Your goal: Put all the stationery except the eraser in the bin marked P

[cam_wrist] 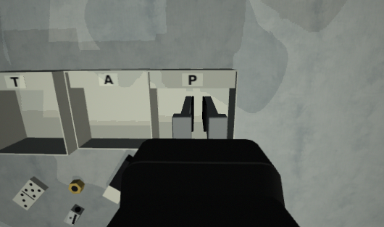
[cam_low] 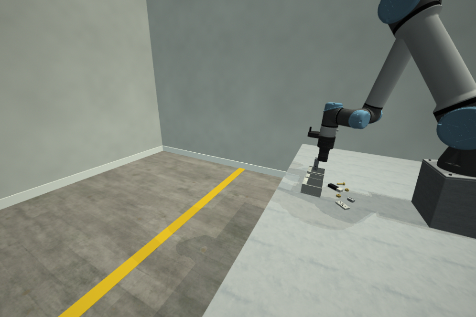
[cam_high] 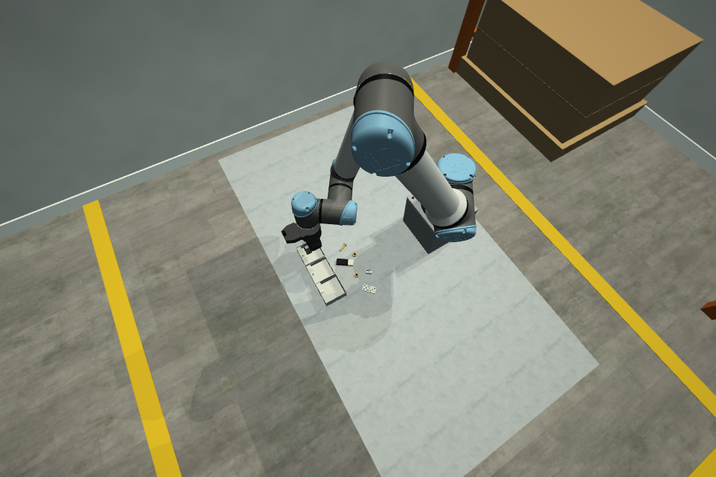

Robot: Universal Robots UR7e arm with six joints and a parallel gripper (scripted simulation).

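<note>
Wrist view: the hand [cam_wrist: 198,103] is hanging over the bin marked P [cam_wrist: 232,106], at the end of the row after A [cam_wrist: 109,80] and T [cam_wrist: 14,82]. Its fingers are standing close with a slim gap, and it cannot be told whether they are pinching anything.
Exterior view: the fingertips are sitting just above the bin's rim.
Beside the bins: a black-and-white block [cam_high: 343,261], a domino, a small metal pencil sharpener, and brass nuts are lying on the tabletop [cam_low: 320,261].
Top view only: yellow floor lines [cam_high: 122,337] are bordering the tabletop, and a crate [cam_high: 584,62] is standing well apart.
</note>
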